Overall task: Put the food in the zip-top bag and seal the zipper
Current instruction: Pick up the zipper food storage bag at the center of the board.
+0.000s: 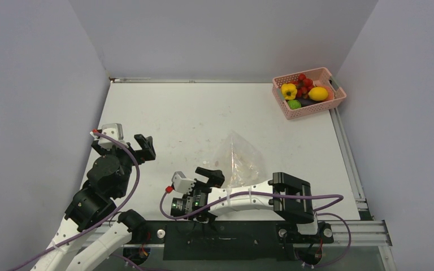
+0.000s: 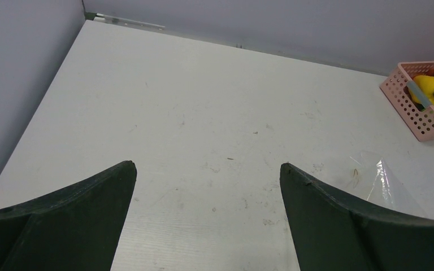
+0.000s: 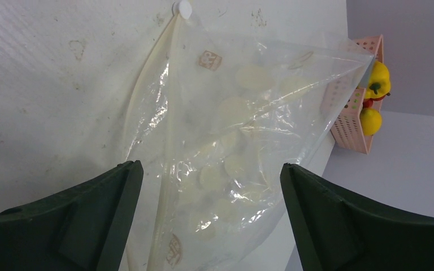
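The clear zip-top bag (image 1: pixel 240 161) lies flat mid-table, empty. In the right wrist view the bag (image 3: pixel 248 130) lies right under my open right gripper (image 3: pixel 210 169), and its zipper strip (image 3: pixel 142 107) runs along the left edge up to a white slider (image 3: pixel 182 8). The right gripper (image 1: pixel 210 176) hovers at the bag's near-left edge. The food lies in the pink basket (image 1: pixel 339 93): yellow pepper (image 1: pixel 289 90), lemon (image 1: pixel 318 94), green piece (image 1: pixel 294 104), red tomatoes (image 1: pixel 304 83), with the dark eggplant mostly hidden. My left gripper (image 1: pixel 145 148) is open and empty over bare table at the left.
The basket stands at the far right corner by the wall, and it also shows in the left wrist view (image 2: pixel 424 121) and the right wrist view (image 3: pixel 350 116). Grey walls close in the table on three sides. A metal rail (image 1: pixel 350 164) runs along the right edge.
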Robot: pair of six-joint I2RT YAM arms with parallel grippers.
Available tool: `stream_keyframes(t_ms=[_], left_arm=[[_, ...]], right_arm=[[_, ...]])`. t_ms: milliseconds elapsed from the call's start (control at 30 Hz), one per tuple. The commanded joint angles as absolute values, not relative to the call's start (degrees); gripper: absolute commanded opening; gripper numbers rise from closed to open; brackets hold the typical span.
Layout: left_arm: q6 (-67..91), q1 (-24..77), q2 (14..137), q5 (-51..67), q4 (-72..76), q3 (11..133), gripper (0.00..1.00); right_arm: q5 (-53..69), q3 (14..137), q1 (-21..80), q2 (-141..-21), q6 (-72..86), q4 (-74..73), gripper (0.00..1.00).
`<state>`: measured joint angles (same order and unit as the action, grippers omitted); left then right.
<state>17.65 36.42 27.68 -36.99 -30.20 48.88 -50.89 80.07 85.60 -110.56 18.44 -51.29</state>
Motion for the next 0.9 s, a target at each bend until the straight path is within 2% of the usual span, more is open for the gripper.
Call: stream_keyframes(t_ms=[0, 200, 467, 733, 867], left_arm=[[18.1, 36.0, 27.5, -36.6, -28.1, 48.9, 0.96], [18.1, 35.9, 27.7, -36.2, -28.0, 49.0, 0.96], [18.1, 35.7, 27.7, -36.1, -27.9, 48.9, 0.96], [18.1, 35.7, 27.8, -36.0, -27.9, 48.9, 0.96], [18.1, 35.6, 27.9, -36.0, -27.9, 48.9, 0.96]], right_arm=[[-54.8, 82.1, 86.0, -112.1, 18.9, -52.9, 0.98], [-56.4, 82.2, 86.0, -114.1, 19.2, -54.0, 0.95], [-58.2, 82.0, 85.9, -114.8, 19.1, -54.6, 0.83], [-59.2, 81.3, 85.2, -115.2, 19.7, -54.7, 0.68], [-59.7, 81.1, 85.3, -114.9, 20.4, -55.2, 0.52]])
